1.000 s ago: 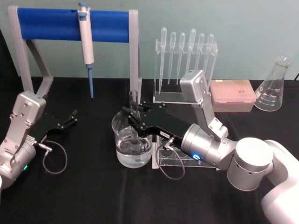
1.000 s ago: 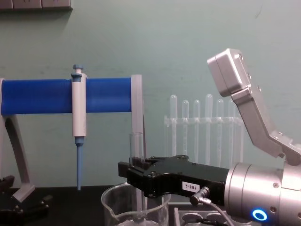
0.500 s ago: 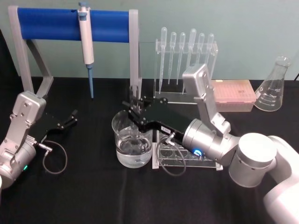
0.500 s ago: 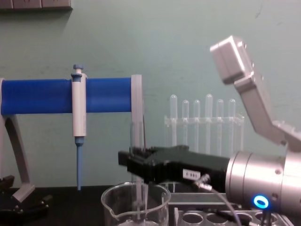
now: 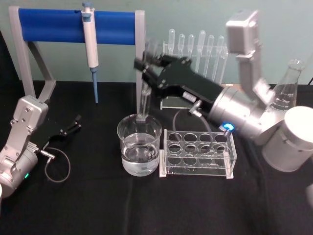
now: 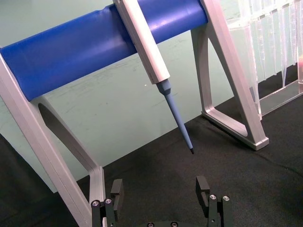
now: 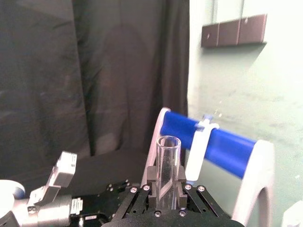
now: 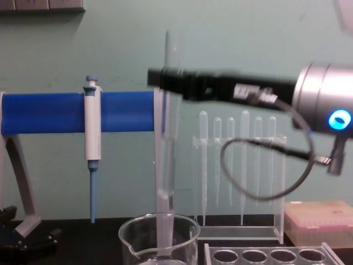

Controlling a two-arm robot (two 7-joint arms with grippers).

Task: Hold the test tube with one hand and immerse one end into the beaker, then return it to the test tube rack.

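Observation:
My right gripper (image 5: 148, 63) is raised above the beaker (image 5: 139, 147), shut on the test tube (image 5: 145, 98). The clear tube hangs nearly upright, and its rounded lower end sits about at the beaker's rim, over the far side. From the chest view the test tube (image 8: 166, 143) ends a little above the beaker (image 8: 160, 238), with the right gripper (image 8: 165, 84) clamped near its upper part. The right wrist view looks down on the tube's open rim (image 7: 168, 144) between the black fingers (image 7: 147, 177). The beaker holds clear liquid. My left gripper (image 5: 75, 123) is held open above the table at the left.
A clear tube rack (image 5: 198, 152) stands right beside the beaker. Behind are a blue bar stand (image 5: 73, 25) with a hanging pipette (image 5: 90, 44), a rack of plastic pipettes (image 5: 195, 44), a pink tip box (image 8: 325, 221) and a glass flask (image 5: 288, 83).
My right gripper has risen and swung back with the test tube, lifting its lower end up out of the beaker. The left arm has stayed still.

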